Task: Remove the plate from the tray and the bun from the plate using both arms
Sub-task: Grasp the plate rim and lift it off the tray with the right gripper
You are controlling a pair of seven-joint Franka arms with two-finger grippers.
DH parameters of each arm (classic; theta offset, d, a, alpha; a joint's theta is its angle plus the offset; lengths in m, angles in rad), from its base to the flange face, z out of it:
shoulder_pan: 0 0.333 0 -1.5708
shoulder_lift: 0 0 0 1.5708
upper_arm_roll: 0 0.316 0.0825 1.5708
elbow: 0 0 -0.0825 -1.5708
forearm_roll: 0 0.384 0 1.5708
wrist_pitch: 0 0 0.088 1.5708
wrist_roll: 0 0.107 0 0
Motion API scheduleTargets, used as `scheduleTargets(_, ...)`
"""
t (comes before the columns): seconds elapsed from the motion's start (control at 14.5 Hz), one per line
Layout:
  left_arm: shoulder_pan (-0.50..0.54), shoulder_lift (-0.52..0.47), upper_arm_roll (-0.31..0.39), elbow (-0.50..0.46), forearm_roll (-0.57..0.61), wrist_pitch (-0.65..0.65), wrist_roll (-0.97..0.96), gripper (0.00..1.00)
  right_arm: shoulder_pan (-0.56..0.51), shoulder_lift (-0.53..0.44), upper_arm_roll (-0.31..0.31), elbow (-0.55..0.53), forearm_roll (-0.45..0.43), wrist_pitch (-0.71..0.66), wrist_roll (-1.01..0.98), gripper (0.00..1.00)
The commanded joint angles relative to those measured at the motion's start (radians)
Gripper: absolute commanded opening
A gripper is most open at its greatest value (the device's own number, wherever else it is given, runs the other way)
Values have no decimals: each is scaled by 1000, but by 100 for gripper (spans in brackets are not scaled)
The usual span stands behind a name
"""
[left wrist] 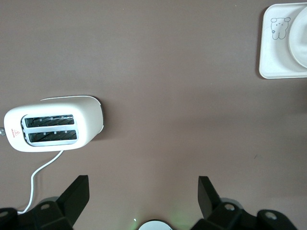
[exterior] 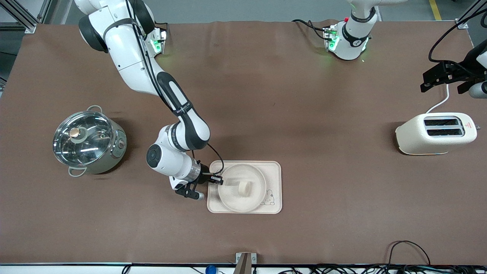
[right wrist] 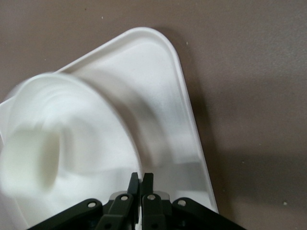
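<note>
We see the right gripper (exterior: 217, 180) pinching the plate (exterior: 243, 203) rim over the tray (exterior: 274, 169), bun (exterior: 245, 188) aboard; the left gripper (left wrist: 143, 191) waits wide open, empty, at the desk's edge.

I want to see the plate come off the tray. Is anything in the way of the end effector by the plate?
No. The right end effector is already at the rim of the plate, fingers pinched on it. The bun sits inside the plate, which lies on the tray.

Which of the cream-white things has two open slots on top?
The cream two-slot toaster at the left arm's end of the table; the flat rectangular cream tray and the round cream-white plate on it have none.
</note>
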Motion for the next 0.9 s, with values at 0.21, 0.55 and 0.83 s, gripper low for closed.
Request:
scheduleTargets(0.21, 0, 4, -2, 5, -14, 8, -1, 100, 18, -124, -5, -88, 3, -26, -52, 1)
scheduleTargets(0.55, -5, 30, -2, 1, -20, 69, -5, 100, 83, -419, -9, -487, -15, 32, -192, 1)
scheduleTargets(0.83, -11, 69, -3, 1, -20, 72, -7, 100, 130, -473, -9, -662, -20, 72, -201, 1)
